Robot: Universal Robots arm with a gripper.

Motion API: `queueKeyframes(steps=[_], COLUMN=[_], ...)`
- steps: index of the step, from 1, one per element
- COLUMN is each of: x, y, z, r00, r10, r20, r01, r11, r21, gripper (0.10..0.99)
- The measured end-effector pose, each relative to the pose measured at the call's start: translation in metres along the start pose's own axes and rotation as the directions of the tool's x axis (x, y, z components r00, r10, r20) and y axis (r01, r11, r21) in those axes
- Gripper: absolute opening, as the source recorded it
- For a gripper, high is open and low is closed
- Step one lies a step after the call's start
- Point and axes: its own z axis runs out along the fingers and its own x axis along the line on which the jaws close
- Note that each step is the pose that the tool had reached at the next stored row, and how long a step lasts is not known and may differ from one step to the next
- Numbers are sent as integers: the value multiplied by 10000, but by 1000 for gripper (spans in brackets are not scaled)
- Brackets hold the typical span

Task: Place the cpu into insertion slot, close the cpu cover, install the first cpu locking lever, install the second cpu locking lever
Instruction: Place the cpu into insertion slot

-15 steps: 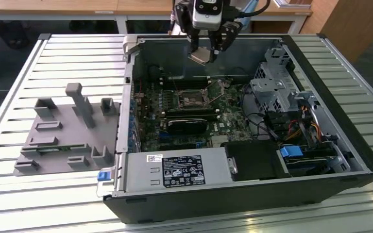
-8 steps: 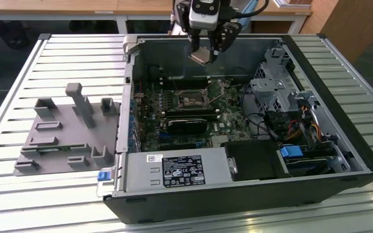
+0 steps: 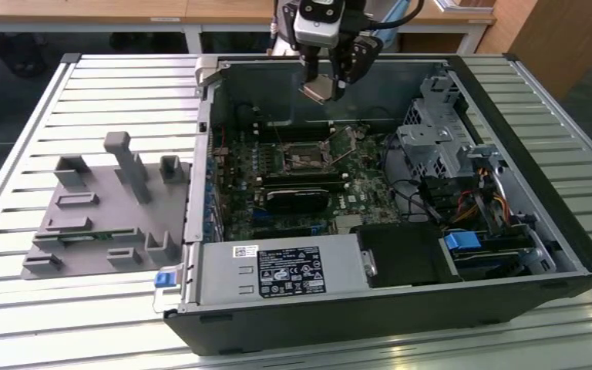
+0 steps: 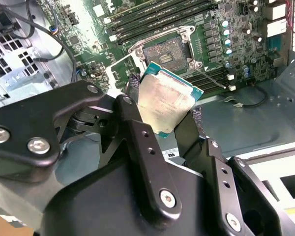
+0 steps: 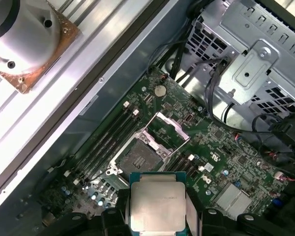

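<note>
Your gripper (image 3: 329, 82) pinches the flat square cpu (image 4: 167, 101) by its edges, silvery-beige face showing, above the black case (image 3: 399, 308); the dark insertion slot (image 5: 137, 157) lies uncovered, its thin metal cpu cover (image 5: 169, 129) raised.

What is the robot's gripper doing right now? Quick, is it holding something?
Gripper: mostly open, holding the cpu between its fingers.
</note>
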Motion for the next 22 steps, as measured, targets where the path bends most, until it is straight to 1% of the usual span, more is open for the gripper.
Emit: queueKeyframes(steps=[6, 11, 17, 22], x=[0, 1, 2, 3], y=[0, 1, 1, 2], z=[1, 2, 4, 5], r00=[9989, 9963, 9913, 9852], r10=[463, 856, 1315, 1710], r20=[32, 60, 94, 127], r01=[-463, -856, -1315, -1710], r11=[9989, 9963, 9913, 9853], r21=[-6, -12, -19, -24], gripper=[537, 537, 537, 537])
